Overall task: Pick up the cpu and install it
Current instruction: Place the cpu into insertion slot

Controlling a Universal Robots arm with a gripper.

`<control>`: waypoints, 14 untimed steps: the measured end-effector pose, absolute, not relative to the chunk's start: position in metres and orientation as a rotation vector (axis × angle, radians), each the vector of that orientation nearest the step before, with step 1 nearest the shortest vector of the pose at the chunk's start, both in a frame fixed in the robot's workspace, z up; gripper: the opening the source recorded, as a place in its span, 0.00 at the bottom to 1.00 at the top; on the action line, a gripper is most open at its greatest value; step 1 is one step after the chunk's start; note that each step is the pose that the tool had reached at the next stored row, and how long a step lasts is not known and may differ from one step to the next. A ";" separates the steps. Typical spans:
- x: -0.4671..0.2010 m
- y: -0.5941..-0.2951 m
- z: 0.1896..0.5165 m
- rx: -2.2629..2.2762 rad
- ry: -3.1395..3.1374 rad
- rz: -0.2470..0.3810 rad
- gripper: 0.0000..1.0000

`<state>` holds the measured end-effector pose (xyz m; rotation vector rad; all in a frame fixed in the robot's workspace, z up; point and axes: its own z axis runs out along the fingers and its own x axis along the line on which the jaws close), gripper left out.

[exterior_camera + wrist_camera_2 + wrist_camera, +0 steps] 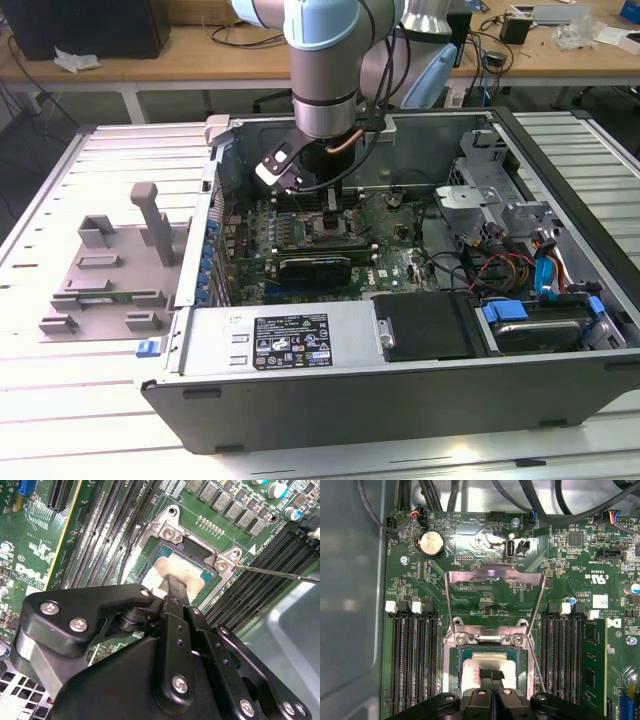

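Arm [325, 70], pale blue with a bare metal wrist, hangs straight down into an open computer case [300, 400]. The black pincer [491, 674] at its end points down at the green board [560, 570].

In the first wrist view the pincer's two fingers lie together with only a thin seam between them. Their ribbed tips are at the top of the cpu [471, 672]; whether they press on it or sit just above it I cannot tell. The cpu, a flat square with a dull silvery-white top, lies directly under the pincer, inside the square socket [452, 665].

Just beyond the pincer the socket's shiny metal cover plate [492, 577] stands swung open, and a thin steel lever [280, 573] juts out beside it. Long black ribbed memory slots [412, 665] run on both sides of the pincer. A green memory stick [594, 665] stands in one of them, farther out. A round silver coin battery [431, 544] lies well beyond the pincer.

Outside the case, well apart from the pincer on the exterior view's left, a grey plastic tray [100, 280] rests on the slatted metal table [60, 420].
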<state>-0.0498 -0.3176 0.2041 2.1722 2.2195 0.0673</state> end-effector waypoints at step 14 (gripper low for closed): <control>-0.050 -0.317 0.218 2.172 2.220 0.068 0.11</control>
